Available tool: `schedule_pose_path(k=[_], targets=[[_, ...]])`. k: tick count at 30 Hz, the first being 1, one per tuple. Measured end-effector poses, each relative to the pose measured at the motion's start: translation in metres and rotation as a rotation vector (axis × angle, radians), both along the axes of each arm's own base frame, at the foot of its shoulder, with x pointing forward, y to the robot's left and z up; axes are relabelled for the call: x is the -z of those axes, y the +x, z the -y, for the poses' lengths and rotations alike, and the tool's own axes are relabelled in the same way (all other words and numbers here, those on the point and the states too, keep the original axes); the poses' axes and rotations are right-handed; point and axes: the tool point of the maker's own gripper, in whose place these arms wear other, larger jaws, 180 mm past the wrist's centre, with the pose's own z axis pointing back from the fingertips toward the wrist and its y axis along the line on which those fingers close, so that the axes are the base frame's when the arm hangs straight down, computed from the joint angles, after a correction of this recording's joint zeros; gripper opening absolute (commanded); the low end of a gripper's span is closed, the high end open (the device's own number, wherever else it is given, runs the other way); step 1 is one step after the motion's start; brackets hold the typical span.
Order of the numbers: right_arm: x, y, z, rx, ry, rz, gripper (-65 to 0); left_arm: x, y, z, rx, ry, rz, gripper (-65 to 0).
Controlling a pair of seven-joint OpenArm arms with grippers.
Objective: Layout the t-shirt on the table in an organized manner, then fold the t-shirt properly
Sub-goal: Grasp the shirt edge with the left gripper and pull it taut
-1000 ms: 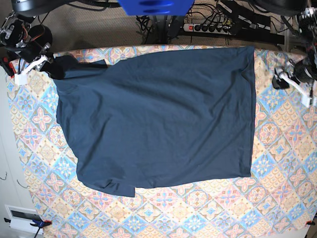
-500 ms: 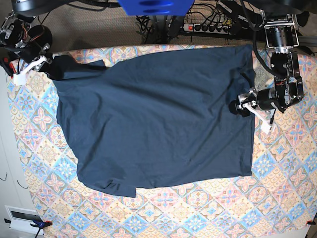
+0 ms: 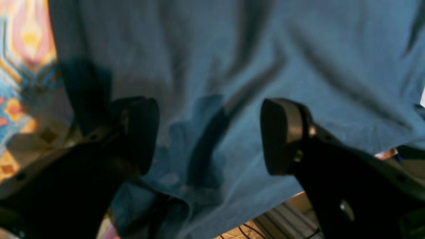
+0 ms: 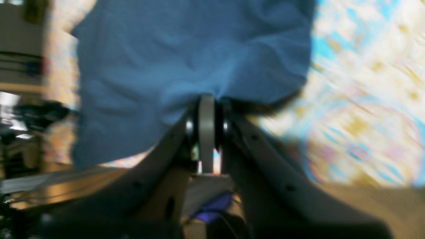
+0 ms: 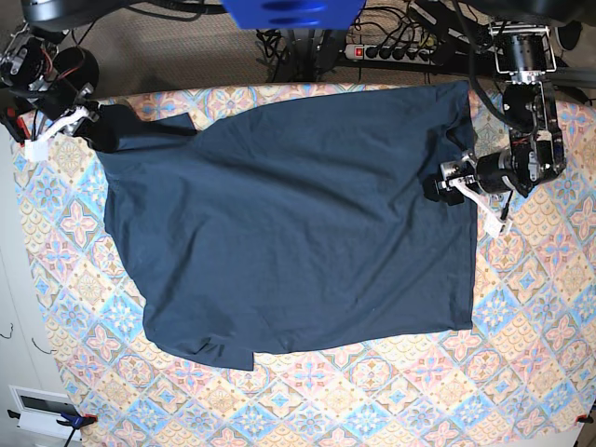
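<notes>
So here's where I'm at: the t-shirt (image 5: 289,223) is spread mostly flat across the table (image 5: 540,307), covering most of the near and middle part of the cloth. My right gripper (image 5: 58,124) is clamped tight on a bit of the fabric at the near right corner, looks like a sleeve or shoulder edge, and in the right wrist view the cloth bunches right into the pinched jaws. My left gripper (image 5: 464,193) is wide apart and holding nothing, hovering over the left edge of the shirt with wrinkled fabric between and under the fingers (image 3: 280,134).

What worries me:

- If I close the left one here, I think I could grab a wrinkle or two layers instead of a clean edge, and the fold would come out lumpy.
- The left side is slack and wrinkled. Any pull from the left gripper could drag the whole shirt sideways and skew it more.
- The far right corner has a small flap turned under or doubled, and it'll get locked in if I fold over it.
- The near edge sits right at the table's edge, so a tug that way might slide it off.
</notes>
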Motion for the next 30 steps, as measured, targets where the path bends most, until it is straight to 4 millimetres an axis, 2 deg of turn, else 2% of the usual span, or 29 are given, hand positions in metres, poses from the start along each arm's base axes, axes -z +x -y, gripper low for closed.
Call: schedule_pose_path(k=[3, 9, 14, 20, 23, 30], targets=[[0.004, -0.003, 0.001, -0.001, -0.014, -0.019, -64.4, 0.005, -0.014, 0.003, 0.016, 0.005, -0.036, -18.1], [0.002, -0.001, 0.000, -0.003, -0.011, -0.011, -64.5, -0.024, -0.045, 0.024, 0.156, 0.053, 0.015, -18.1], [0.003, -0.002, 0.000, -0.002, -0.009, -0.014, -64.5, -0.018, -0.075, 0.022, 0.210, 0.099, -0.045, -18.1], [0.003, -0.002, 0.000, -0.004, -0.010, -0.015, -64.5, -0.008, -0.082, 0.003, 0.201, 0.145, -0.095, -18.1], [0.003, -0.001, 0.000, -0.003, -0.010, -0.013, -64.5, 0.004, -0.087, -0.022, 0.177, 0.250, -0.142, -18.1], [0.002, 0.001, 0.000, -0.005, -0.012, -0.009, -64.5, 0.019, -0.101, -0.045, 0.218, 0.438, -0.199, -18.1]])
